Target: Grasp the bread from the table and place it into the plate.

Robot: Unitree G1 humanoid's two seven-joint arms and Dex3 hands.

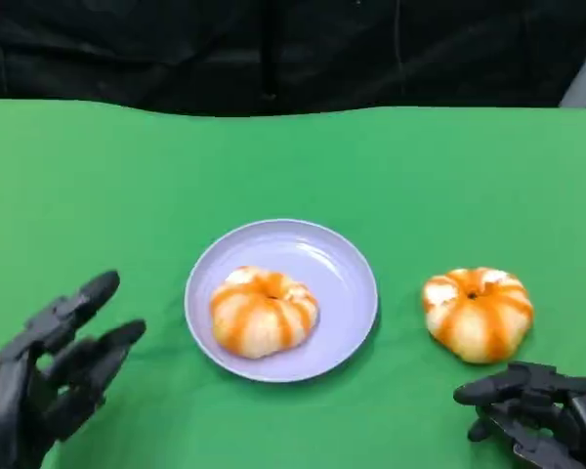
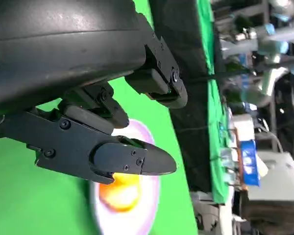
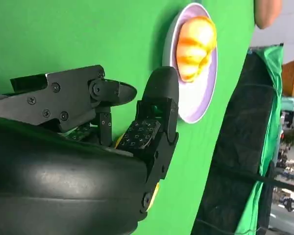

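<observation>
Green-covered table (image 1: 98, 176), black drape behind; contents listed from the near edge outward.

Left hand (image 1: 49, 376): black, at the near left corner, raised off the cloth, fingers spread and pointing toward the plate, holding nothing. Well apart from any bread.

Right hand (image 1: 542, 415): black, low at the near right corner, fingers apart and loosely bent, nothing in them. Its fingertips lie just short of the loose bread; contact cannot be confirmed.

Bread on the table (image 1: 478, 314): round, pale, orange-striped bun, resting on the cloth to the right of the plate, just beyond the right hand, untouched as far as can be seen.

Plate (image 1: 332, 256): lilac, round, centre of the table, between the two hands.

Bread in the plate (image 1: 263, 311): a matching striped bun, seated on the plate's near-left part.

Progress, by judgement: one bun is placed; one remains outside. What is left is the grasp, the carry leftward and the release. The right hand looks best placed for it.
</observation>
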